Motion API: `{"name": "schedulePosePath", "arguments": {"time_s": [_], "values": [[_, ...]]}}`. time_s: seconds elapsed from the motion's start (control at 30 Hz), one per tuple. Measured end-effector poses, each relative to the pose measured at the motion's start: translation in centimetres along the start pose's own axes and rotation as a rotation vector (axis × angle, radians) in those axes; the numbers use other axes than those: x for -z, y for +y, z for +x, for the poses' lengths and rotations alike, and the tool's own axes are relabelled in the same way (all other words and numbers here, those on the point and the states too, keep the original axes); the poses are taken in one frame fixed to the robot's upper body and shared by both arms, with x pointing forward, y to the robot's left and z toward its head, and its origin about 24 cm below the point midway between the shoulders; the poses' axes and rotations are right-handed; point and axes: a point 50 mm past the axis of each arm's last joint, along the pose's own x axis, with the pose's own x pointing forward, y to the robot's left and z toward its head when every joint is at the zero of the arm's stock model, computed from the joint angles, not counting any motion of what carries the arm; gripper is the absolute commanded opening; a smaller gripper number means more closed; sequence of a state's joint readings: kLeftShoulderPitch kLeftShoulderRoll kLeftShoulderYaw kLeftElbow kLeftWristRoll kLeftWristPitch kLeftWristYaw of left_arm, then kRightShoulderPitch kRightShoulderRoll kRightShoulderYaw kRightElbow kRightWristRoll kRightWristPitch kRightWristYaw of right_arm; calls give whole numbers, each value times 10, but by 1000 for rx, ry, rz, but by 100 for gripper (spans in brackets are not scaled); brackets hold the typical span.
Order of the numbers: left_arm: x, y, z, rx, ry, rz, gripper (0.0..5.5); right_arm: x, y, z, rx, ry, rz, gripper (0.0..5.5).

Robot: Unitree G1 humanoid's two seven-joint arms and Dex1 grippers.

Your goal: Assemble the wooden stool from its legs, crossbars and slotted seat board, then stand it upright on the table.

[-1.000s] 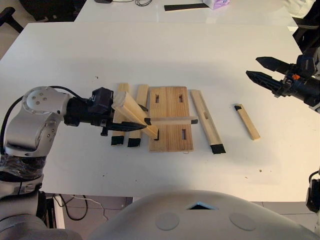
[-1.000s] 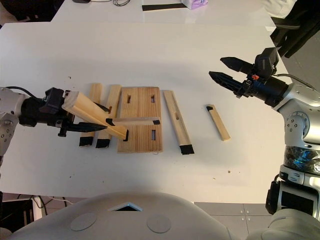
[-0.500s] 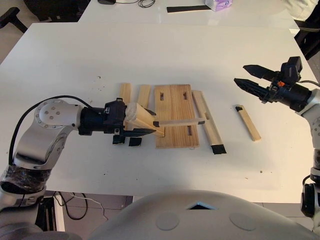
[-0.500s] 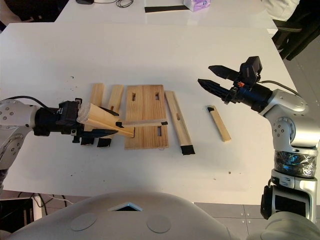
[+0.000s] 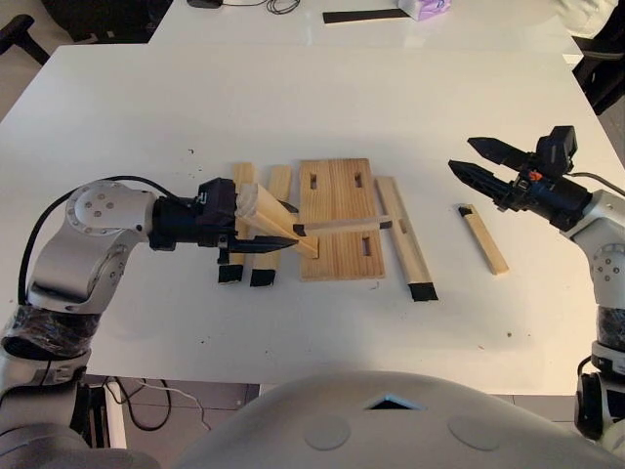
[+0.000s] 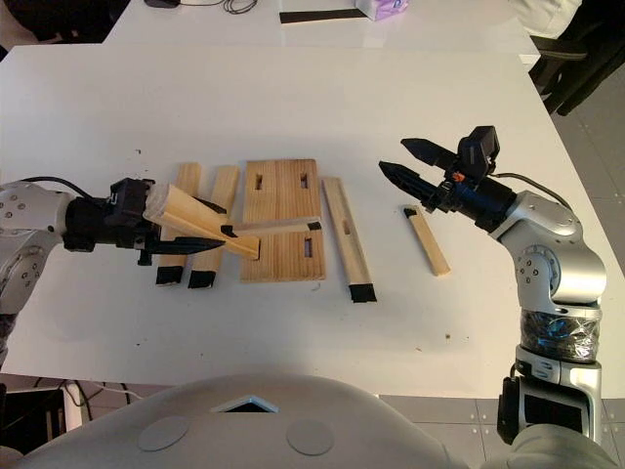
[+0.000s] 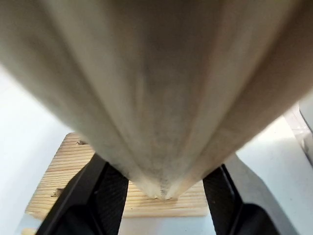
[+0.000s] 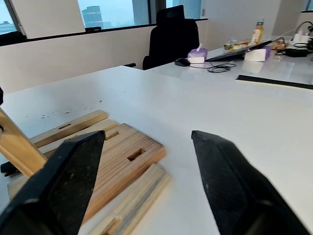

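Note:
The slotted seat board (image 5: 338, 217) lies flat mid-table. My left gripper (image 5: 278, 227) is shut on a wooden leg (image 5: 266, 213), standing in the board's front-left slot. A thin crossbar (image 5: 342, 226) sticks out of that leg across the board. Two more legs (image 5: 279, 186) lie on the table under the held one. Another leg (image 5: 403, 237) lies right of the board, and a short crossbar (image 5: 482, 237) farther right. My right gripper (image 5: 462, 155) hangs open and empty above the table, between those two. The left wrist view has the leg (image 7: 156, 98) between my fingers (image 7: 98, 196).
A second table behind carries a black strip (image 5: 361, 15), a tissue box (image 5: 425, 8) and cables. An office chair (image 8: 173, 34) stands beyond the table's far side. Bare tabletop (image 5: 322, 107) stretches behind the parts and along the front edge.
My right gripper has moved left, toward the board and past the short crossbar, staying open. The left gripper keeps its hold on the leg, which has tilted slightly.

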State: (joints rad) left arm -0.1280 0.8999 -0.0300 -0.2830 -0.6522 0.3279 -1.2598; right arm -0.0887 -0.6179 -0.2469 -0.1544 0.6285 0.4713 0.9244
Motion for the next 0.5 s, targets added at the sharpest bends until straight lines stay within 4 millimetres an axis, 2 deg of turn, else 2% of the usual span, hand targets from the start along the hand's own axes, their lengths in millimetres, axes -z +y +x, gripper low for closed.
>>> {"name": "schedulePosePath", "arguments": {"time_s": [0.2,0.37,0.5], "values": [[-8,4,-15,-43,-35,-68,378,6,0,-5,61,-33,16,326],[-12,3,-22,-64,-51,-85,381,10,3,-5,76,-53,29,326],[9,0,-41,-142,33,-152,381,14,4,-7,86,-45,37,326]]}}
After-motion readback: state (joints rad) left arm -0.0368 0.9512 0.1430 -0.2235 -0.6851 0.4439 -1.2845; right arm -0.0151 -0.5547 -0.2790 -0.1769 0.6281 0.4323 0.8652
